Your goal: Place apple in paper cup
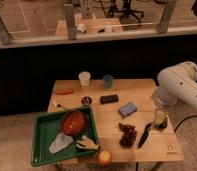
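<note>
Tool [144,136] at the right front of the counter, dark fingers angled down and to the left, spread wide, nothing between them, tip just beside the grapes. White arm [179,85], bulkiest in view, bending in from the right edge and dropping to the tool over the counter's right side. Wooden counter [142,97] under everything, dark wall behind it. Green tray [42,130] on the front left corner, hanging a little past the counter's left edge. Red-orange bowl [73,122] inside the tray, towards its back right. Pale crumpled things [59,144] in the tray's front part, one greyish white, one cream, too unclear to name. Grapes [127,135], a dark bunch, front and right of centre, between tray and tool. Blue-grey block [127,109] just behind the grapes. Black flat object [109,98] mid-counter. Orange stick-shaped item [63,92] at the back left. Apple [104,157], yellow with a red blush, at the very front edge of the counter, just beside the tray's front right corner, well apart from the tool and untouched. Paper cup [84,78], white, upright at the back edge, left of centre, far across the counter from the apple. Blue cup [108,80] near it on the right, not touching. Small dark round item [86,101] in front of the paper cup, by the tray's back edge.
</note>
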